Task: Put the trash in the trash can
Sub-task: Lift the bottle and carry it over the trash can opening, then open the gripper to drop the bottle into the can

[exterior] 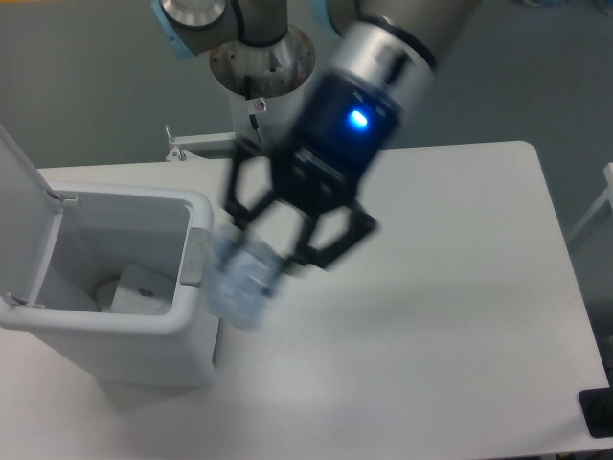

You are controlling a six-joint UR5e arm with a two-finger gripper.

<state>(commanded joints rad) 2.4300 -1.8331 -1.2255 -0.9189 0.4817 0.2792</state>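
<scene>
Gripping the crushed bottle (239, 284), the gripper (257, 257) hung blurred in the air, its black fingers clamped around the clear plastic just beside the front right corner of the trash can (110, 321). Inside the open bin lay the whitish wrapper (140, 287), lid (21, 177) raised at left.

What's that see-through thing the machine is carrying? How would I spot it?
Start at the big white trash can with its lid flipped up on the left of the table. Just off its right rim, up in the air, the black gripper holds a crushed clear plastic bottle. It is blurry and bluish-clear, unlike the flat white scrap lying inside the can.
</scene>
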